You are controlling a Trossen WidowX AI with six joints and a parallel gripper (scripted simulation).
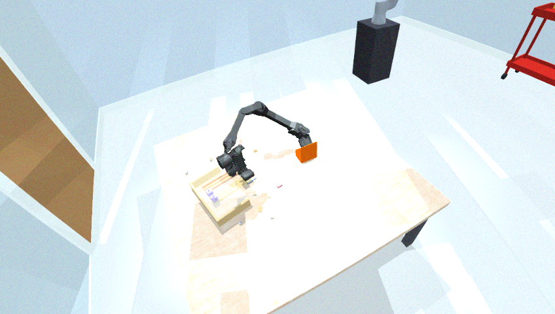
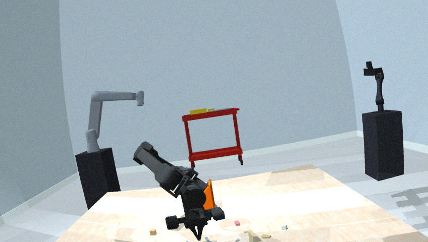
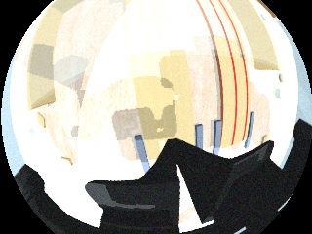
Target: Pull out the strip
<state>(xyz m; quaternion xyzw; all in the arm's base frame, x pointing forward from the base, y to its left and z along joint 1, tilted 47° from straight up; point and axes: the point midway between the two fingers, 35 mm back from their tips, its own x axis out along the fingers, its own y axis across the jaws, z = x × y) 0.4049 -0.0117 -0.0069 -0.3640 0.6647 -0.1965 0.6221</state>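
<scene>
My gripper point(image 1: 234, 173) point(image 2: 198, 238) point(image 3: 175, 144) is shut and empty, low over the open end of a wooden tray point(image 1: 232, 216) point(image 3: 42, 93). Two small purple cubes point(image 1: 212, 195) stand at the far end of the tray; their labels are not readable, and the cubes are outside the wrist view. Thin red-edged strips point(image 1: 218, 181) point(image 3: 228, 93) run lengthwise along one side of the tray. Several blue end tabs stand near the fingertips: one tab point(image 3: 140, 148) left of them, others point(image 3: 199, 134) point(image 3: 217, 133) to the right. Which strip bears the labelled cube cannot be told.
Small loose blocks lie around the tray, among them a red one point(image 1: 279, 186) point(image 2: 237, 223), an orange-brown one point(image 2: 153, 232) and a pale one point(image 2: 283, 227). An orange wedge-shaped block point(image 1: 307, 152) point(image 2: 209, 196) stands at the arm's base. The tray's side walls rise beside the strips.
</scene>
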